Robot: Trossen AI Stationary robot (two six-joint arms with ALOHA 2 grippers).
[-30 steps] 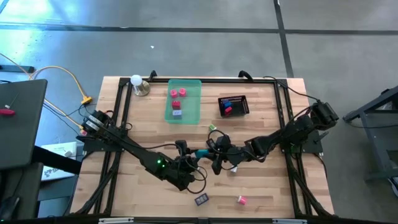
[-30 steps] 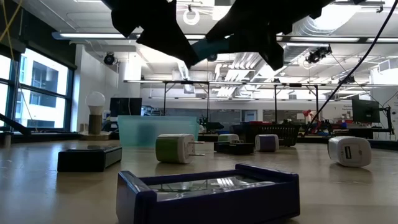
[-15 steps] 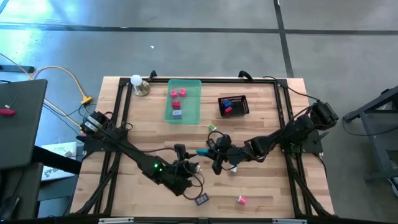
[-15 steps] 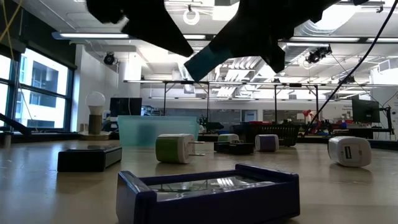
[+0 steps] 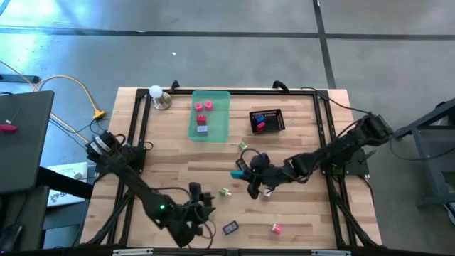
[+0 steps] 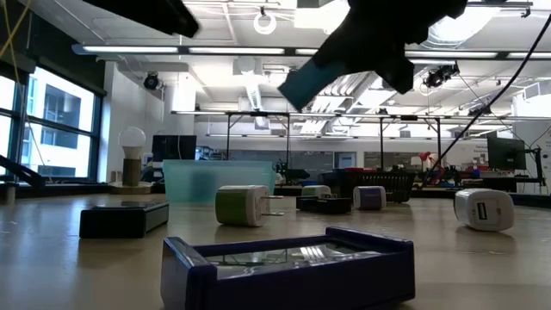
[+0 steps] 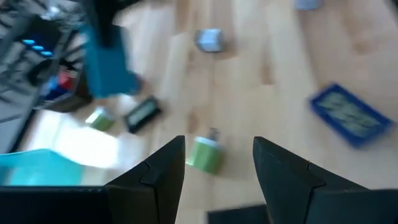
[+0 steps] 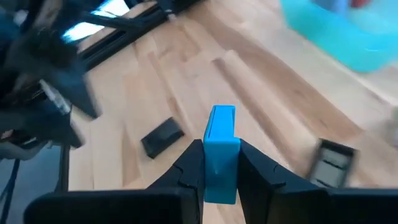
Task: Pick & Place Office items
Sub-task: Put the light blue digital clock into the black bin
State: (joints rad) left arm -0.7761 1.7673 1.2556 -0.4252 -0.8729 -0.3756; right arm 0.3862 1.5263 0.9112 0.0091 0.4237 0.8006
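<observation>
My right gripper (image 5: 246,175) hangs above the middle of the table, shut on a teal-blue block (image 5: 237,173), one of the office items; the low view shows that block (image 6: 301,81) high above the tabletop. My left gripper (image 5: 207,200) stands open and empty over the near middle, pointing at a green-and-white piece (image 7: 205,154) that lies on its side on the wood. The translucent green tray (image 5: 220,124) at the far middle holds pink, red and lavender pieces. The black mesh basket (image 5: 279,121) to its right holds blue and red pieces. My right gripper pinches the block's two side faces (image 8: 221,163) between its two fingers, at the block's rear end. The rest of the block (image 8: 221,127) sticks out ahead of the fingertips (image 8: 192,157). The fingers slant down from the table's right side. The block is lifted clear and tilted.
Loose pieces lie on the wood: a flat blue one (image 5: 230,228) and a pink one (image 5: 276,228) near the front edge, a white one (image 5: 268,192) under my right arm, and a green one (image 5: 243,146) behind it. A light bulb (image 5: 156,94) stands at the far left.
My left gripper, which met my right gripper at the teal-blue block, has drawn back toward the table's near left, still open and empty. The block stays in my right gripper. The green-and-white piece now lies uncovered between the arms.
</observation>
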